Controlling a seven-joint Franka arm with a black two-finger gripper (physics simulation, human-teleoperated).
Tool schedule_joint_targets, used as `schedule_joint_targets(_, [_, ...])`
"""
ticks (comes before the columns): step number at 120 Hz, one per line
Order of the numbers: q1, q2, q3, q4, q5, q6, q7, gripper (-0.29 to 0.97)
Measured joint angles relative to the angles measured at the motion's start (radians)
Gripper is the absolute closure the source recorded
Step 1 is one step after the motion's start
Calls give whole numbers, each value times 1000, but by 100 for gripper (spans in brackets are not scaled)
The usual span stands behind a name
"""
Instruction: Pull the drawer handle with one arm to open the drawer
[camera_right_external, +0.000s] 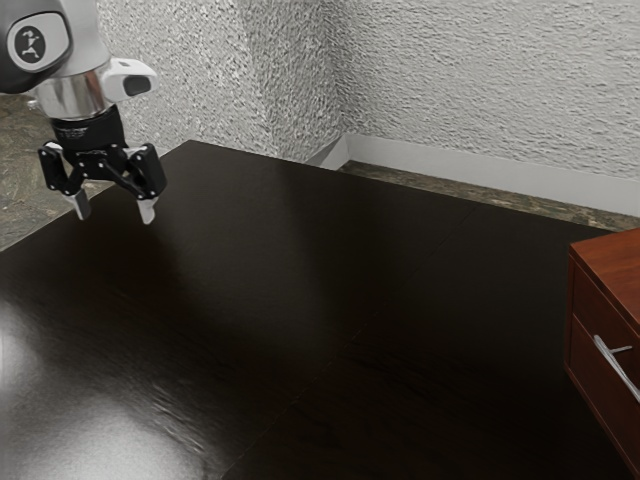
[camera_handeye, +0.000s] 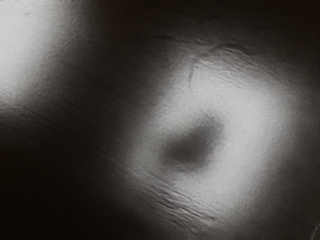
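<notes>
A reddish-brown wooden drawer cabinet (camera_right_external: 603, 330) stands at the exterior view's right edge, partly cut off. On its front sits a slim metal drawer handle (camera_right_external: 615, 364), and the drawer front lies flush with the cabinet. My gripper (camera_right_external: 113, 211) hangs at the upper left of the exterior view, well above the table and far from the cabinet. Its two white-tipped fingers (camera_right_external: 147, 211) are spread apart, open, with nothing between them. In the wrist view the dark glossy tabletop (camera_handeye: 90, 200) lies beneath my hand with bright reflections.
The dark glossy table (camera_right_external: 300, 320) spans most of the exterior view between my gripper and the cabinet. A rough white wall (camera_right_external: 420, 70) with a corner and baseboard rises behind it. A stone-patterned floor (camera_right_external: 20, 210) shows past the table's left edge.
</notes>
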Motion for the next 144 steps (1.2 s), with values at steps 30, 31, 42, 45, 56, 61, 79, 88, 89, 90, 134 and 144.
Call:
schedule_joint_targets(30, [24,-1,-14,140,0,-32,-10,0])
schedule_joint_targets(31, [31,-2,-21,159,0,-36,-12,0])
schedule_joint_targets(42, [158,2,-155,285,-6,-63,-54,0])
schedule_joint_targets(45, [193,13,-196,296,-12,-61,-70,0])
schedule_joint_targets(56, [242,45,-281,307,-41,-57,-135,0])
schedule_joint_targets(61, [235,52,-297,298,-65,-55,-163,0])
schedule_joint_targets(79, [115,60,-349,255,-177,-39,-273,0])
schedule_joint_targets(88, [33,46,-383,207,-219,-10,-328,0])
schedule_joint_targets(89, [25,43,-388,200,-223,-6,-335,0])
schedule_joint_targets(90, [17,39,-393,194,-226,-3,-341,0])
schedule_joint_targets(134, [76,42,-461,46,-287,135,-564,0])
schedule_joint_targets(144, [149,43,-481,34,-303,164,-608,1])
